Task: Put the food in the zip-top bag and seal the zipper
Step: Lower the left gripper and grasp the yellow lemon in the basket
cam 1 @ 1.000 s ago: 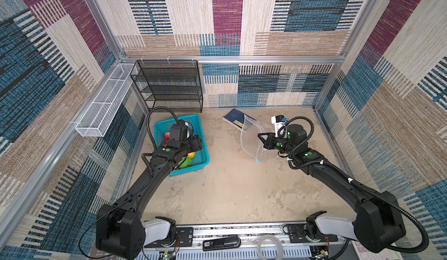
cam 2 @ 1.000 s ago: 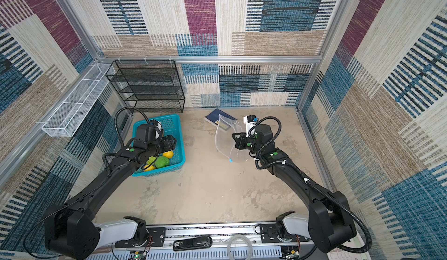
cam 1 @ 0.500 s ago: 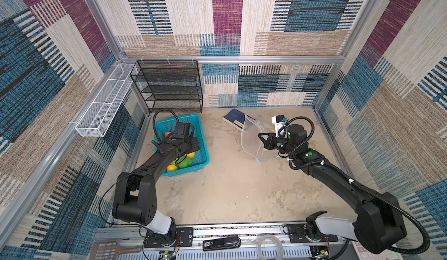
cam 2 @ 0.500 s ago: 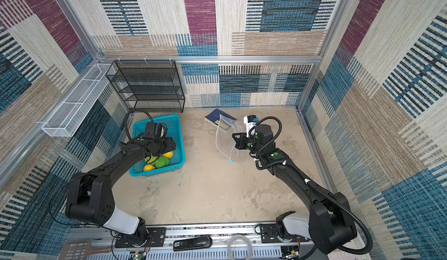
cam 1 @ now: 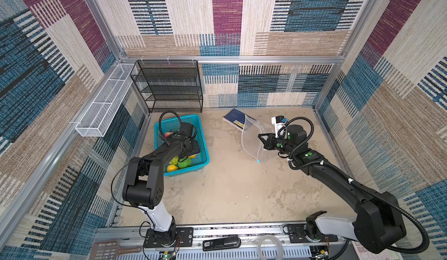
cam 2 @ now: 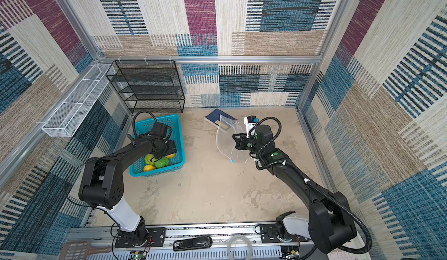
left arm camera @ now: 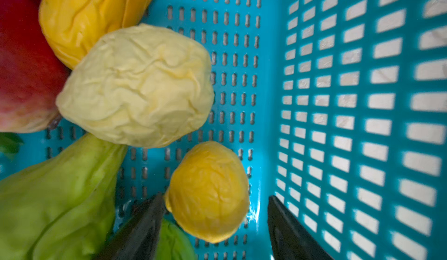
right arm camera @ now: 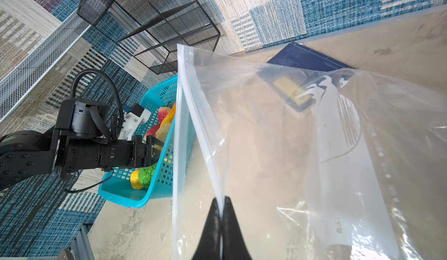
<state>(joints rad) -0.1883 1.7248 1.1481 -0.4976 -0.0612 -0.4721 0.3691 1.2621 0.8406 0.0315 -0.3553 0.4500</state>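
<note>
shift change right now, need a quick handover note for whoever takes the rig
Left gripper: open, down in the teal basket, jaws either side of the small yellow lemon, not closed on it.
Right gripper: shut on the zipper edge of the zip-top bag, holding that edge up.
Done: nothing bagged; the bag looks empty, the food lies in the basket.
To do: grasp the lemon, move each piece into the bag, then seal the zipper.

Teal slotted basket; yellow lemon, pale-yellow crinkled ball, red apple, light-green piece. Clear bag, white print. Navy book. Black mesh rack, white mesh tray. Beige blotchy surface.
</note>
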